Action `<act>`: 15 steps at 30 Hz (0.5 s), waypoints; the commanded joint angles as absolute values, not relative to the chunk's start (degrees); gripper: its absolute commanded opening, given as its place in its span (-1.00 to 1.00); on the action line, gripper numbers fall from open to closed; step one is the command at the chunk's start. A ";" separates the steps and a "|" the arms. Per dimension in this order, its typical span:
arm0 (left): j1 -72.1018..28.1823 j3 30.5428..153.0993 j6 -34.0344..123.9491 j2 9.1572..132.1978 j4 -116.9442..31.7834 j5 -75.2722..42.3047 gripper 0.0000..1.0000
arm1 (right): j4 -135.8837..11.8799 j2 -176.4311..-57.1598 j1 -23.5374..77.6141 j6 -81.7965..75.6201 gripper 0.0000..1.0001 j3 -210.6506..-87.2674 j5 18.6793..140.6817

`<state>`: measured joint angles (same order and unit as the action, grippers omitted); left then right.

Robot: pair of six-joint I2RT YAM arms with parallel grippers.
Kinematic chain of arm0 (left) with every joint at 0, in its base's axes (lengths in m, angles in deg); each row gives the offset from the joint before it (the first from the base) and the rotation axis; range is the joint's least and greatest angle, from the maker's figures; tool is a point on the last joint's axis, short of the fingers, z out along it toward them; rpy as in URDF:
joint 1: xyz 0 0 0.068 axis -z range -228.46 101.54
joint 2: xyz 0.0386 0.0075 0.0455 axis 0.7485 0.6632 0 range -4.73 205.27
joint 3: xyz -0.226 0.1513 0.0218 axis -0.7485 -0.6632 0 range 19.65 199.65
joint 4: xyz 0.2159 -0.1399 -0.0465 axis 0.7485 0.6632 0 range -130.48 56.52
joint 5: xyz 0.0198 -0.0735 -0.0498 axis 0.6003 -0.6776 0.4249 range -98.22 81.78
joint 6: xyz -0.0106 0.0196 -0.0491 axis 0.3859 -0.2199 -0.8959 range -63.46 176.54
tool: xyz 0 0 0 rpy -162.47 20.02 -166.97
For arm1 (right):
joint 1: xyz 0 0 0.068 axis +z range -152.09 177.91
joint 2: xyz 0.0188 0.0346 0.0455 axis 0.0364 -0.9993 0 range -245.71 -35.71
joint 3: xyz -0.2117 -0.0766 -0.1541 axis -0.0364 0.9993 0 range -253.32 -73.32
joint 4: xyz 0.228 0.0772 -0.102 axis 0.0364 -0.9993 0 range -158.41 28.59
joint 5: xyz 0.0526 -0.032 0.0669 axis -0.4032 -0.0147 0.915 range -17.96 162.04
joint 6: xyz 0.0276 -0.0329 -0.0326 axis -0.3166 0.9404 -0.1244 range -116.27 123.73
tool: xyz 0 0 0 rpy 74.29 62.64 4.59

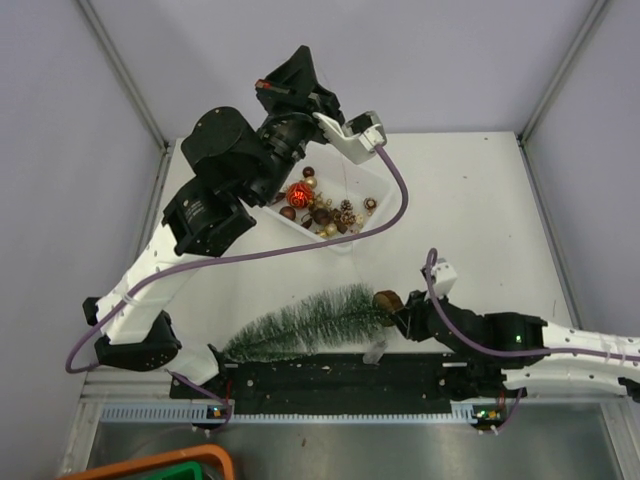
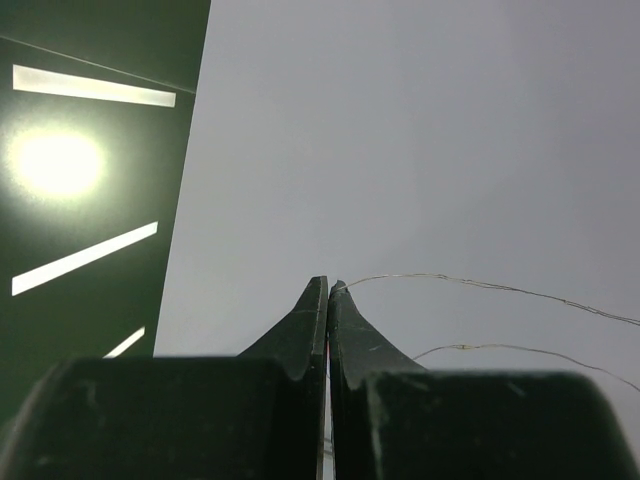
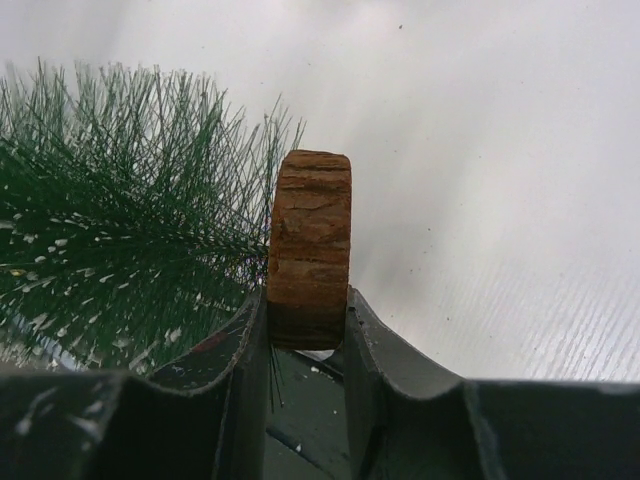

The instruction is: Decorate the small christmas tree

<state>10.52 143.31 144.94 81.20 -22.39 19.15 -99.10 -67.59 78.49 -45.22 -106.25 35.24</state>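
Near tabletop (image 1: 480, 200) edge, tree (image 1: 305, 330) is held up sideways, bare. My right jaws clamp base (image 3: 310, 230); left jaws shut on thin wire (image 2: 480, 285). Baubles (image 1: 322, 212) in tray (image 1: 368, 186). Decorating looks barely begun.

White worktop (image 1: 480, 200) in front of me, matte. It is boxed in by pale grey walls: back wall (image 1: 420, 60), left wall (image 1: 60, 150), right wall (image 1: 600, 180). Black rail (image 1: 330, 378) along near edge, grey metal surface (image 1: 350, 450) below it. Overhead is a dark ceiling (image 2: 100, 30) with strip lights (image 2: 90, 87) and one round glaring lamp (image 2: 55, 162).
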 commanded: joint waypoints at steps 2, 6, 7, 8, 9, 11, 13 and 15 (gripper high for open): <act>10.52 146.04 144.25 81.40 -24.30 18.14 -1.00 | -92.96 -62.80 75.26 -42.24 -1.00 -106.37 43.81; 10.60 146.04 144.08 81.40 -23.95 17.97 -1.00 | -94.70 -55.59 73.94 -41.28 -1.00 -107.77 49.01; 10.52 146.04 144.08 81.40 -24.04 17.88 -1.00 | -97.15 -54.27 74.02 -41.45 -1.00 -109.00 48.66; 10.60 146.04 143.99 81.40 -24.04 17.88 -1.00 | -99.53 -53.48 74.02 -41.71 -1.00 -110.66 48.14; 10.52 146.04 143.99 81.40 -24.13 17.71 -1.00 | -102.25 -53.12 74.02 -41.80 -1.00 -112.24 47.44; 10.52 145.95 143.81 81.40 -24.30 17.71 -1.00 | -106.91 -53.90 74.02 -42.24 -1.00 -115.50 46.12; 10.52 145.95 143.81 81.32 -24.48 17.71 -1.00 | -110.95 -56.09 73.94 -43.03 -1.00 -118.40 43.92; 10.52 145.95 143.90 81.23 -24.83 17.71 -1.00 | -113.25 -59.60 74.02 -43.30 -1.00 -120.60 42.69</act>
<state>10.50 144.07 144.85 81.42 -22.24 18.19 -109.00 -55.20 74.25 -41.90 -114.32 44.93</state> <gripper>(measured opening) 0.018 0.278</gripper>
